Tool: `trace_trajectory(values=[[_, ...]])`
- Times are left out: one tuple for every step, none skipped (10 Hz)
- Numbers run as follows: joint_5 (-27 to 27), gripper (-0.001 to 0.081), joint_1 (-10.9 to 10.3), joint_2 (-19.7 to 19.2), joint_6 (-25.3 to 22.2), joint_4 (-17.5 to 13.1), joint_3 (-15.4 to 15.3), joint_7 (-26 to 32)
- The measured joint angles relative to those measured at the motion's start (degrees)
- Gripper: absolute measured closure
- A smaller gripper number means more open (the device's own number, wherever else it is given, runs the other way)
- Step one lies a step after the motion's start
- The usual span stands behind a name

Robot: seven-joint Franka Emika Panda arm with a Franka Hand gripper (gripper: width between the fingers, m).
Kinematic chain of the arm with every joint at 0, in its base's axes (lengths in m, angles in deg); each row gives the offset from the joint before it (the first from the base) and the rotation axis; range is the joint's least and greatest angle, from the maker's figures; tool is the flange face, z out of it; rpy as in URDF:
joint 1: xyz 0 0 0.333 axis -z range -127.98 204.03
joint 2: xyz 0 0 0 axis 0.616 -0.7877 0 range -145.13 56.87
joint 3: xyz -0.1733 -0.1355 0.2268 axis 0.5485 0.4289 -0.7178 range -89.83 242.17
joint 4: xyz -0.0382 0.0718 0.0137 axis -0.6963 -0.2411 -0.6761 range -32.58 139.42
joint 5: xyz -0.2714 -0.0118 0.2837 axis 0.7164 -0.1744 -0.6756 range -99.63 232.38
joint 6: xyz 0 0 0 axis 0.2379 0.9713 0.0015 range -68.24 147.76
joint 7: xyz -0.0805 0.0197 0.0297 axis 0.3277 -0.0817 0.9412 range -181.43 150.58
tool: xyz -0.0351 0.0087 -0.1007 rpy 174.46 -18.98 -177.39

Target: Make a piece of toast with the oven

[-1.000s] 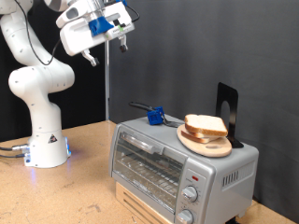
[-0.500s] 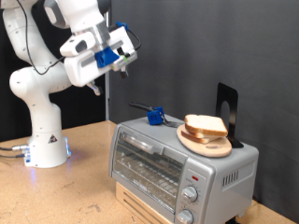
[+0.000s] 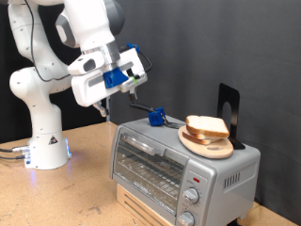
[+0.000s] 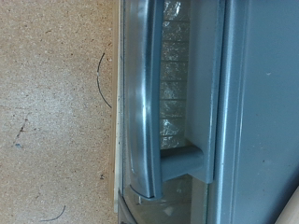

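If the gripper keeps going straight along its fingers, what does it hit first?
Most likely the oven: the wrist view looks onto its door handle and glass door. The gripper hangs above the oven; depth is unclear, so handle versus glass is a guess.

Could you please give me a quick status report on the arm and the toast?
Gripper in the air above the oven, holding nothing visible. Two slices of toast on wooden plate atop the oven. Oven door shut; wrist view shows its handle.

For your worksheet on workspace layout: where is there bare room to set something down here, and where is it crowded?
Free: the wooden table between the robot base and the oven. Crowded: the oven top, holding the plate of toast, a blue tool and a black stand.
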Motion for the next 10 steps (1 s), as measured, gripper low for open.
trace_trajectory(values=[[-0.43,-0.0002,-0.04,0.01,-0.09,0.0,0.18,0.86],[-3.13,-0.0002,-0.61,0.19,-0.73,0.07,0.81,3.55],[-5.19,-0.0002,-0.96,0.44,-1.1,0.62,1.22,5.72],[-5.4,-0.0002,-1.0,0.4,-0.94,1.8,0.97,5.96],[-5.38,-0.0002,-1.01,0.01,-0.63,3.18,0.51,5.68],[-5.37,-0.0002,-1.01,-0.69,0.67,4.48,-0.06,5.09],[-5.37,-0.0002,-1.01,-1.72,2.76,5.69,-0.73,4.18],[-5.39,-0.0002,-1.02,-3.02,5.28,6.62,-1.38,3.39],[-5.52,-0.0002,-1.02,-4.24,7.33,7.13,-1.87,2.87],[-5.76,-0.0002,-1.02,-5.28,8.86,7.45,-2.09,2.67]])
